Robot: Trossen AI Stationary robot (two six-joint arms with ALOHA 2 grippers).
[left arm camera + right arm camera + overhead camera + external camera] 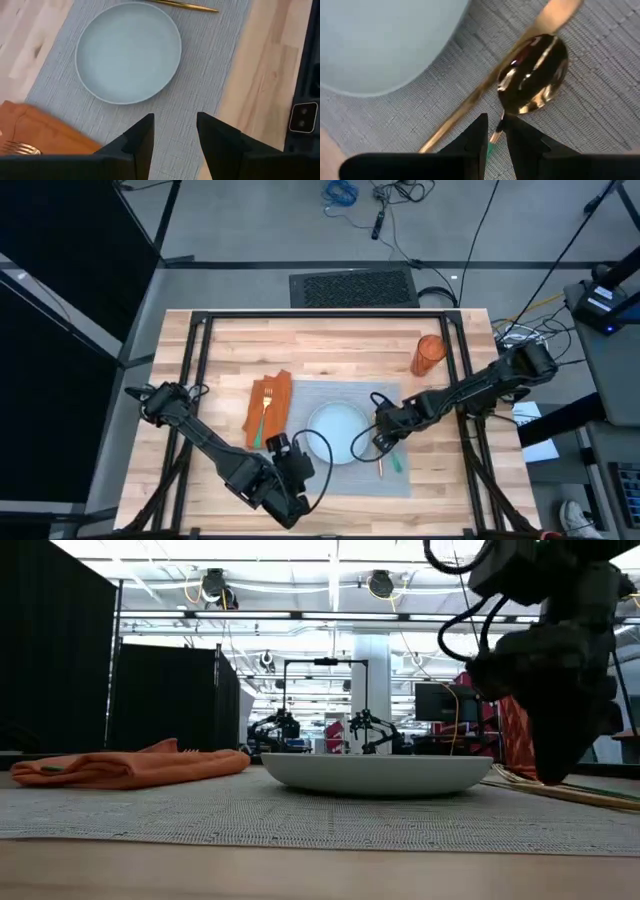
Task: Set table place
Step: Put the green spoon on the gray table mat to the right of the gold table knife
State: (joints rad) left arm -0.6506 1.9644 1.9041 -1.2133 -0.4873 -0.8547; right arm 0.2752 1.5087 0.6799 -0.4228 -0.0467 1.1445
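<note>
Right gripper pinches the spoon handle over the placemat.

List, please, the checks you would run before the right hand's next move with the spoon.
1. Right hand shut on the spoon: ok.
2. Spoon over the placemat, by the knife: ok.
3. Spoon resting on the mat: cannot tell.
4. Plate on the placemat: ok.
5. Fork on the orange napkin: ok.
6. Left hand open, clear of the plate: ok.
</note>
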